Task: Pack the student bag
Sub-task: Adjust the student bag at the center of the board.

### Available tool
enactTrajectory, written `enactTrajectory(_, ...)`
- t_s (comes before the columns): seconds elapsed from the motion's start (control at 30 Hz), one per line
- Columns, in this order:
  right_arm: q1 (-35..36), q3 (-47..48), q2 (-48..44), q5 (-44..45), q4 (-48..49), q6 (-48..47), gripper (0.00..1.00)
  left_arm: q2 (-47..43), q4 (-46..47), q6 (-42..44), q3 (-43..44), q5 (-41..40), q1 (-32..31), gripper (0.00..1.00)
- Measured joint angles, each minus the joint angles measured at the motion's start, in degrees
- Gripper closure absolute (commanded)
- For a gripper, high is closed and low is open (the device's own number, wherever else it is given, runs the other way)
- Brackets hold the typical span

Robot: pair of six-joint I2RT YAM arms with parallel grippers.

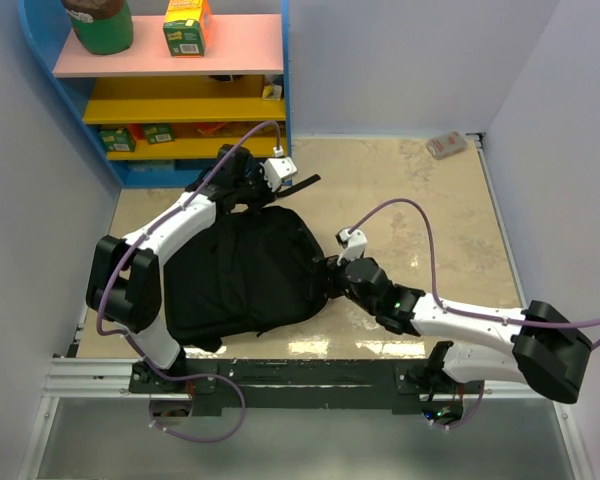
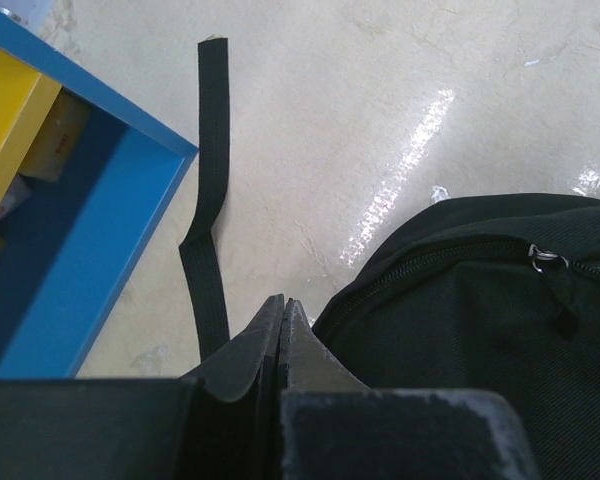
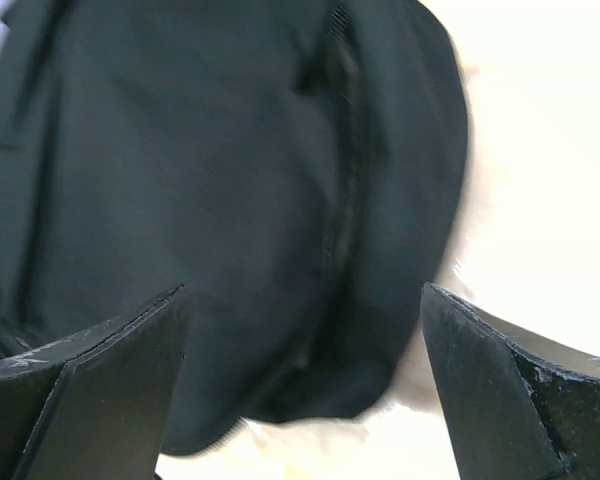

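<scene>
Student bag [image 1: 242, 272], frame centre — left gripper [image 2: 282, 308] pinched shut, right gripper [image 3: 302, 300] spread wide; best to catch the zip pull [image 2: 542, 258] squarely.

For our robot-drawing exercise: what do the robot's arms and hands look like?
The left arm and right arm have white links with bulky black joints. A purple cable loops to each wrist. The left hand and right hand have dark, wedge-shaped fingers, scuffed at the edges.
</scene>
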Motion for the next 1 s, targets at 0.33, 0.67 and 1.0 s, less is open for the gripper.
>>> enactTrajectory(0.33,0.3,4.9,7.7,-8.7,1.1,1.6,0.01,-0.5,-0.1,-0.1,0.0,0.9,-0.2,1.0)
enactTrajectory(0.67,0.6,7.3,16.2,-14.6,2.6,5.2,0.02,-1.7,-0.1,0.0,-0.8,1.0,-0.2,1.0)
enactTrajectory(1.0,3.7,18.5,21.4,-18.1,1.3,1.0,0.01,-1.8,0.0,-0.3,-0.9,1.0,-0.2,1.0)
